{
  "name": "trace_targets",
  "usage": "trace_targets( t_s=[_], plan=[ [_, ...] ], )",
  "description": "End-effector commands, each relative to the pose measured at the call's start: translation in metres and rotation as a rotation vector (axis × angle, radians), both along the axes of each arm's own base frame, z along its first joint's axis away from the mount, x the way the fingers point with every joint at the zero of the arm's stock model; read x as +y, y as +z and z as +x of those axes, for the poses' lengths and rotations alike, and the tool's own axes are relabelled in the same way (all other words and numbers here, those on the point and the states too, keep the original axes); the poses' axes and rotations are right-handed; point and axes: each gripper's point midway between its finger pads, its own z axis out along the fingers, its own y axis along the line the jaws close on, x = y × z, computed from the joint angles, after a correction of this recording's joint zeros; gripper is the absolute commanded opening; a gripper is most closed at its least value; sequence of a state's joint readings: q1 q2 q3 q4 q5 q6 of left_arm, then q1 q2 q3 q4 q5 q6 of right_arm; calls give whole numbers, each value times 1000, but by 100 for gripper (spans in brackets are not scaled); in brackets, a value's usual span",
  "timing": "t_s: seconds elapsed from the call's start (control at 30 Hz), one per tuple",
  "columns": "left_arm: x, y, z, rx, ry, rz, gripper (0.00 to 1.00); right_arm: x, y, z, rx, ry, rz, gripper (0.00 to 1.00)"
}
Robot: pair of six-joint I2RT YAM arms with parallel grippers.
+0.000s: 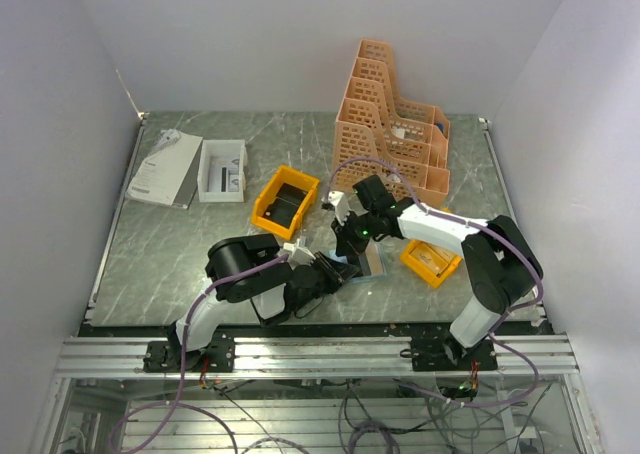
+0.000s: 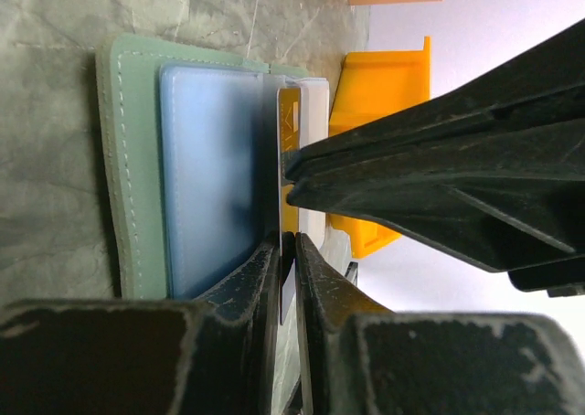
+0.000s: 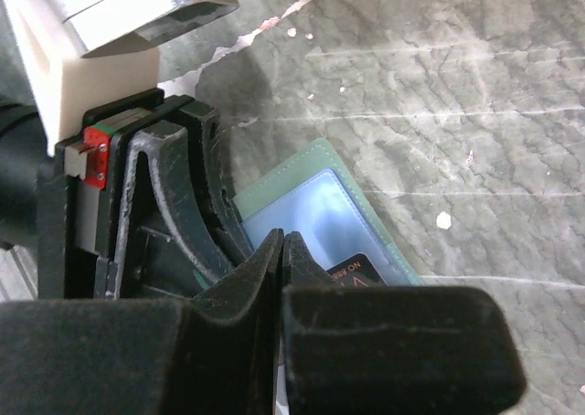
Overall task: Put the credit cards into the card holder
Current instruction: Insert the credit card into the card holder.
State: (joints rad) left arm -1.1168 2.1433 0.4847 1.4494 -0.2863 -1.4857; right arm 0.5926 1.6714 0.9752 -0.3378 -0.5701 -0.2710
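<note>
The card holder [image 1: 367, 263] lies open close to the table's [image 1: 150, 264] near edge, right of centre, hemmed in on both sides. The left gripper [image 1: 330, 270] reaches it from the left and the right gripper [image 1: 352, 242] from the far side. An orange bin [image 1: 432, 261] sits just to its right, and a second orange bin [image 1: 285, 202] stands far-left of it. The peach lattice file rack [image 1: 390, 124] fills the far right. Bare marble runs left of the left arm to the rim; a white box [image 1: 222, 169] and booklet [image 1: 163, 169] lie in the far-left corner.

The holder is grey-green with pale stitching and a blue inner pocket. The left jaws are clamped on it, pinching a thin pale leaf that stands up along one edge. A sliver of orange-patterned credit card [image 2: 291, 127] stands against that leaf. The right jaws are pressed together there; whether they pinch the card I cannot tell.
</note>
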Motion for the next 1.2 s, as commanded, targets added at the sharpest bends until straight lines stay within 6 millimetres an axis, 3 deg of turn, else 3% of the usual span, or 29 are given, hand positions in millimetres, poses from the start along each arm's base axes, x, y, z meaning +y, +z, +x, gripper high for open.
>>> trace_targets(
  t_s=[0.0,0.37,0.5,0.73,1.17],
  plan=[
    [-4,-5,-2,-14,-13,16,22,6,-3,13,-56,-55,-56,0],
    [0,-4,-1,-17,-5,19,22,-2,-23,9,-147,-13,-217,0],
    [0,-4,-1,-17,-6,20,23,-2,-19,18,-184,-12,-246,0],
    [-1,-3,0,-18,-8,17,24,-14,-23,20,-206,11,-309,0],
    [0,-1,-1,-22,-7,20,30,-17,-25,17,-198,36,-331,0]
  ],
)
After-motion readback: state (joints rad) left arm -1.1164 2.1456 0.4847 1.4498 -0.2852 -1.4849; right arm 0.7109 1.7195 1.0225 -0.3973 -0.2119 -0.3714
